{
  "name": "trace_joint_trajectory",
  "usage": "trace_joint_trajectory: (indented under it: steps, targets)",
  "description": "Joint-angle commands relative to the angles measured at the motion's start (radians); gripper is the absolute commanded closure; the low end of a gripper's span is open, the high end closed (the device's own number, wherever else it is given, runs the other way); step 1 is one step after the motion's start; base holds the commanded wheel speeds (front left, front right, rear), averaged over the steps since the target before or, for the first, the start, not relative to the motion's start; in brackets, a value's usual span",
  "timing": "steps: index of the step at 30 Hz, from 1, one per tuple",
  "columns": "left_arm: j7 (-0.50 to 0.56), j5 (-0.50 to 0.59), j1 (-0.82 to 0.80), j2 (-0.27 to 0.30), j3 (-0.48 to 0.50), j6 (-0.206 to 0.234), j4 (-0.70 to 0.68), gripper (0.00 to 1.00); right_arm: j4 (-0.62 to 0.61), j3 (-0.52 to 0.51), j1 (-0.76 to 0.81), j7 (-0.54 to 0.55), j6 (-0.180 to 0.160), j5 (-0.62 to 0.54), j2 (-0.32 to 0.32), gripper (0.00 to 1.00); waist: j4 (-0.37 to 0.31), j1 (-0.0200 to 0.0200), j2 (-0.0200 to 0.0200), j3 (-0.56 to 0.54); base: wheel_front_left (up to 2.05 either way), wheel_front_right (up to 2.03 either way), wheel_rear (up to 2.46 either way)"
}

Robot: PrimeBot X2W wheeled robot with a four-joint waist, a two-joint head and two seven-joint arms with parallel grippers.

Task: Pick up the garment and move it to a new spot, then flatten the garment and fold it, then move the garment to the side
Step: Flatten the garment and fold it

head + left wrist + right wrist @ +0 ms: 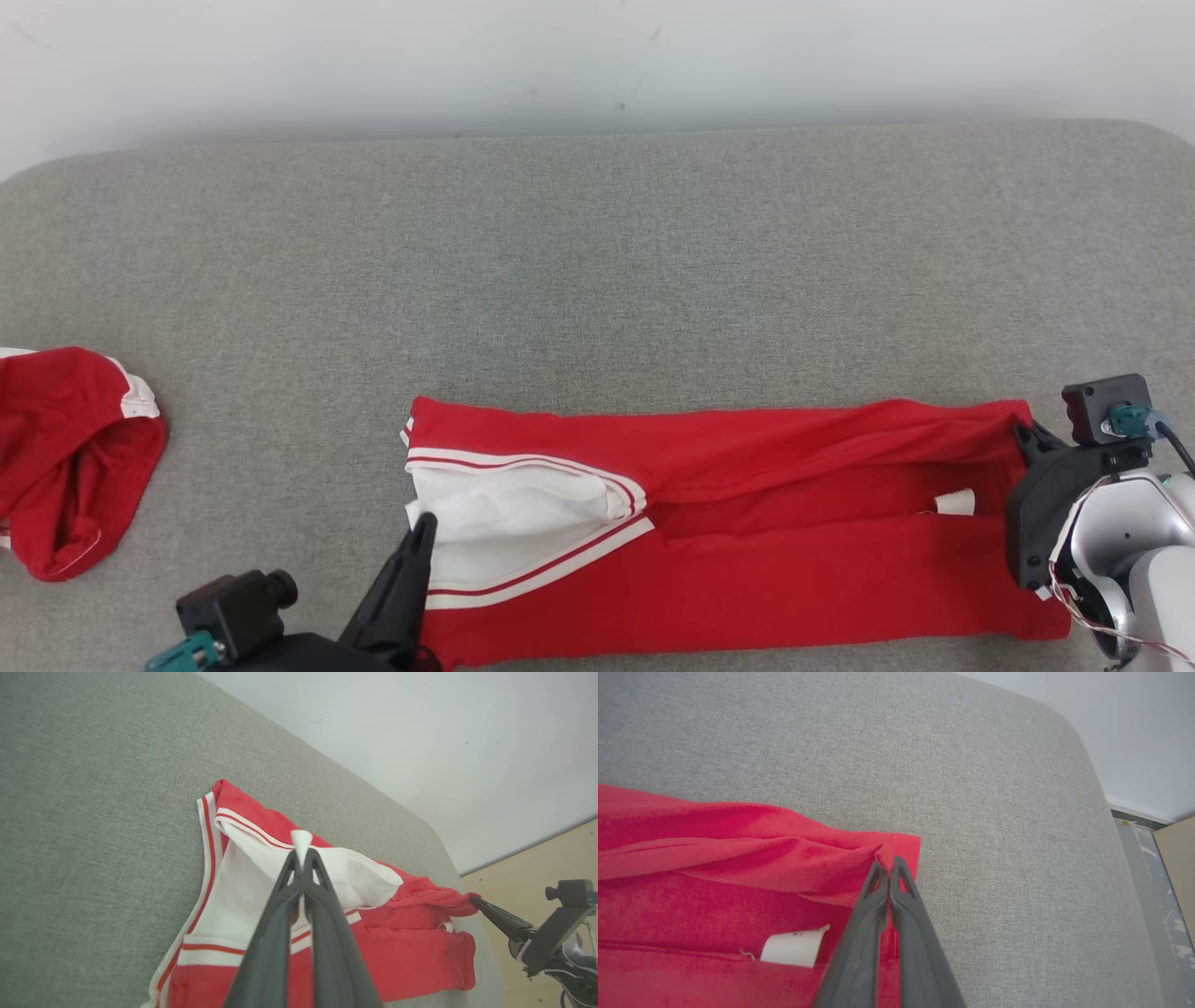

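The garment [747, 523] is red with a white, red-striped panel at its left end, and it lies stretched left to right near the front of the grey padded surface [597, 261]. My left gripper [425, 525] is shut on the white panel. In the left wrist view a small peak of white cloth sticks up between the tips of the left gripper [301, 855]. My right gripper [1024, 435] is shut on the garment's far right corner, and the right wrist view shows red hem [901, 847] pinched at the right gripper [889, 864]. A white label [794, 947] lies just inside that end.
A second red piece of clothing with white trim [65, 457] lies bunched at the surface's left edge. A pale wall [597, 56] runs behind the surface. In the right wrist view the surface's rounded right edge drops to the floor [1162, 896].
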Motion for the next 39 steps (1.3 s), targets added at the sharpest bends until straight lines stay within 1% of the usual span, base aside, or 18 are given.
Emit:
trace_joint_trajectory:
  steps: [1, 6, 8, 9, 10, 11, 15, 18, 21, 23, 24, 26, 28, 29, 32, 36, 39]
  targets:
    - [0.003, -0.008, 0.016, -0.002, -0.009, 0.005, 0.008, 1.0, -0.01, 0.001, 0.019, 0.008, -0.003, -0.007, -0.006, 1.0, 0.0, 0.0002, 0.0001, 0.0, 0.0, 0.0, 0.0]
    - [-0.003, -0.007, 0.028, -0.017, -0.023, 0.005, 0.045, 1.0, 0.0, 0.011, 0.038, 0.03, -0.003, -0.046, -0.043, 1.0, -0.004, 0.0002, 0.0001, 0.001, 0.0, 0.0, 0.0]
    - [0.001, 0.013, 0.034, -0.005, -0.035, 0.007, 0.068, 1.0, -0.005, 0.011, 0.044, 0.032, -0.003, -0.057, -0.045, 1.0, -0.005, 0.0002, 0.0001, -0.001, 0.0, 0.0, 0.0]
    - [0.002, 0.027, 0.036, -0.001, -0.047, 0.01, 0.088, 0.89, -0.002, 0.007, 0.052, 0.042, -0.003, -0.051, -0.038, 0.92, -0.006, 0.0002, 0.0001, -0.003, 0.0, 0.0, 0.0]
    - [-0.004, 0.036, 0.034, 0.001, -0.049, 0.012, 0.096, 0.5, -0.006, 0.004, 0.054, 0.041, -0.003, -0.044, -0.034, 0.01, -0.007, 0.0002, 0.0001, -0.005, 0.0, 0.0, 0.0]
    - [-0.005, 0.043, 0.034, 0.004, -0.056, 0.014, 0.108, 0.0, -0.007, -0.003, 0.055, 0.039, -0.003, -0.042, -0.03, 0.0, -0.007, 0.0002, 0.0001, -0.006, 0.0, 0.0, 0.0]
    - [-0.014, 0.072, 0.03, 0.011, -0.065, 0.02, 0.136, 0.0, -0.015, -0.014, 0.065, 0.026, -0.003, -0.037, -0.009, 0.0, -0.008, 0.0002, 0.0001, -0.013, 0.0, 0.0, 0.0]
    - [-0.045, 0.111, 0.019, 0.02, -0.072, 0.02, 0.151, 0.0, -0.033, -0.037, 0.077, 0.004, -0.003, -0.028, 0.023, 0.0, -0.005, 0.0002, 0.0001, -0.025, 0.0, 0.0, 0.0]
    - [-0.111, 0.165, 0.009, 0.027, -0.068, 0.029, 0.167, 0.0, -0.063, -0.089, 0.1, -0.032, -0.003, -0.008, 0.08, 0.0, 0.001, 0.0002, 0.0001, -0.043, 0.0, 0.0, 0.0]
    - [-0.158, 0.205, 0.007, 0.027, -0.062, 0.036, 0.177, 0.0, -0.083, -0.139, 0.117, -0.066, -0.003, 0.018, 0.141, 0.0, 0.005, 0.0002, 0.0001, -0.058, 0.0, 0.0, 0.0]
    - [-0.18, 0.222, 0.006, 0.022, -0.052, 0.048, 0.185, 0.0, -0.092, -0.171, 0.125, -0.087, -0.003, 0.031, 0.177, 0.0, 0.008, 0.0002, 0.0001, -0.067, 0.0, 0.0, 0.0]
    - [-0.209, 0.266, 0.008, 0.004, -0.027, 0.051, 0.19, 0.0, -0.106, -0.219, 0.141, -0.126, -0.003, 0.048, 0.238, 0.0, 0.009, 0.0002, 0.0001, -0.084, 0.0, 0.0, 0.0]
    - [-0.22, 0.327, 0.016, -0.009, 0.0, 0.049, 0.191, 0.0, -0.113, -0.251, 0.154, -0.163, -0.003, 0.064, 0.275, 0.0, 0.009, 0.0002, 0.0001, -0.097, 0.0, 0.0, 0.0]
    - [-0.222, 0.363, 0.019, -0.028, 0.028, 0.046, 0.178, 0.0, -0.111, -0.266, 0.163, -0.182, -0.003, 0.072, 0.29, 0.0, 0.009, 0.0002, 0.0001, -0.108, 0.0, 0.0, 0.0]
    - [-0.221, 0.473, 0.062, -0.083, 0.104, 0.019, 0.159, 0.0, -0.101, -0.287, 0.184, -0.247, -0.003, 0.094, 0.315, 0.0, 0.01, 0.0002, 0.0001, -0.133, 0.0, 0.0, 0.0]
    - [-0.222, 0.581, 0.112, -0.167, 0.203, -0.048, 0.148, 0.0, -0.066, -0.27, 0.199, -0.33, -0.003, 0.148, 0.322, 0.0, 0.003, 0.0002, 0.0001, -0.158, 0.0, 0.0, 0.0]
    - [-0.222, 0.634, 0.153, -0.225, 0.273, -0.096, 0.167, 0.0, -0.034, -0.241, 0.209, -0.384, -0.003, 0.181, 0.321, 0.0, -0.002, 0.0002, 0.0001, -0.168, 0.0, 0.0, 0.0]
